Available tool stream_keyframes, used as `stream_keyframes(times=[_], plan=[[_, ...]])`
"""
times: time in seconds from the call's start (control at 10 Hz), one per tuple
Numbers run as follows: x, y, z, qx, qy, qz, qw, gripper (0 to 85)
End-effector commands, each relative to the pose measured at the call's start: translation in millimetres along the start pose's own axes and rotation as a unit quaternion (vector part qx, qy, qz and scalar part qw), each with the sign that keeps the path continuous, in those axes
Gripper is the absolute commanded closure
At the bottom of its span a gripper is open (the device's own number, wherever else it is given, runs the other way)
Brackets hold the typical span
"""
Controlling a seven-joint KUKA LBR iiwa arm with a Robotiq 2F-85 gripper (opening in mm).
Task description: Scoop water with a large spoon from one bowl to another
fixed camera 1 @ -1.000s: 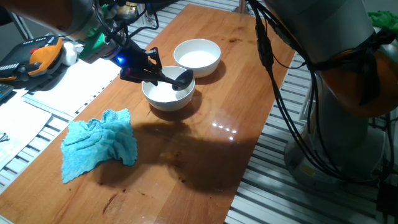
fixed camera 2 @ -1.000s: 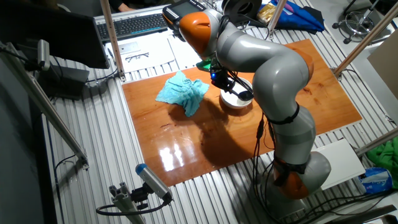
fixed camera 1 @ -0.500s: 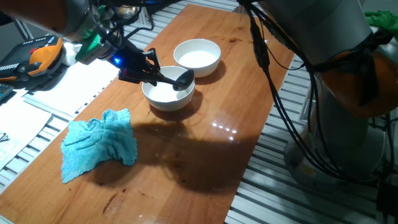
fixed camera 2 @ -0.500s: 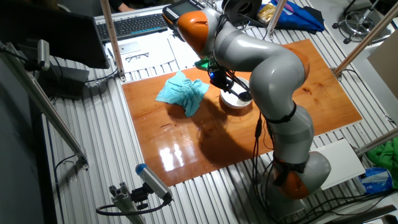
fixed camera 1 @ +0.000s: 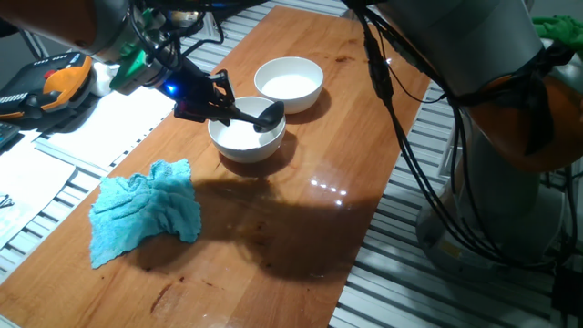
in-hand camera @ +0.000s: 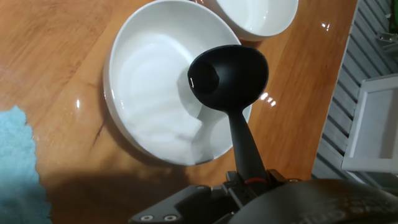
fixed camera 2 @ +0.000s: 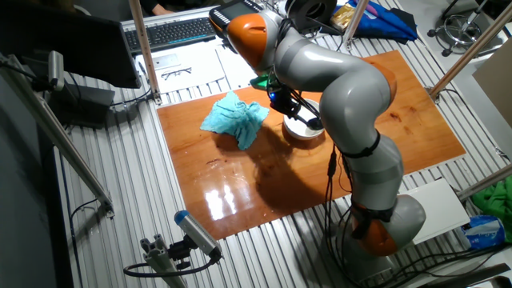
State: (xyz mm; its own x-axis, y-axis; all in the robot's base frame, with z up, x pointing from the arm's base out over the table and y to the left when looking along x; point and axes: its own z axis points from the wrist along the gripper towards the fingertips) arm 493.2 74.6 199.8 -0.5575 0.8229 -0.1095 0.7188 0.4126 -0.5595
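Observation:
My gripper (fixed camera 1: 215, 102) is shut on the handle of the large spoon, a black ladle (fixed camera 1: 267, 116). It holds the scoop tilted over the far rim of the near white bowl (fixed camera 1: 246, 141). In the hand view the scoop (in-hand camera: 228, 76) hangs over the right side of that bowl (in-hand camera: 143, 93), and the handle runs down to the fingers. The water (in-hand camera: 158, 124) lies clear in the bowl's bottom. I cannot tell whether the scoop holds water. The second white bowl (fixed camera 1: 289, 82) stands just beyond, its edge in the hand view (in-hand camera: 255, 15). The other fixed view shows the gripper (fixed camera 2: 285, 102) over the near bowl (fixed camera 2: 304, 130).
A crumpled blue cloth (fixed camera 1: 146, 210) lies on the wooden table (fixed camera 1: 301, 228) to the left front of the bowls, also in the other fixed view (fixed camera 2: 234, 116). Papers (fixed camera 1: 118, 114) lie beyond the table's left edge. The arm's base (fixed camera 1: 510, 164) and cables stand at the right.
The gripper and ladle shifted very slightly left a second ago. Since half a second ago nothing has visibly moved.

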Motion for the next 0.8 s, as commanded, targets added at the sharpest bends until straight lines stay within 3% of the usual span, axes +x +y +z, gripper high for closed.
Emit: stream_keyframes(times=[0.0, 0.4, 0.7], plan=[[-0.6, -1.0, -0.5, 0.003, -0.003, 0.000, 1.0000, 85.0], [-2.5, -9.1, -6.1, -0.004, 0.006, -0.005, 1.0000, 85.0], [-2.6, -8.3, -6.9, 0.014, 0.002, -0.008, 0.9999, 85.0]])
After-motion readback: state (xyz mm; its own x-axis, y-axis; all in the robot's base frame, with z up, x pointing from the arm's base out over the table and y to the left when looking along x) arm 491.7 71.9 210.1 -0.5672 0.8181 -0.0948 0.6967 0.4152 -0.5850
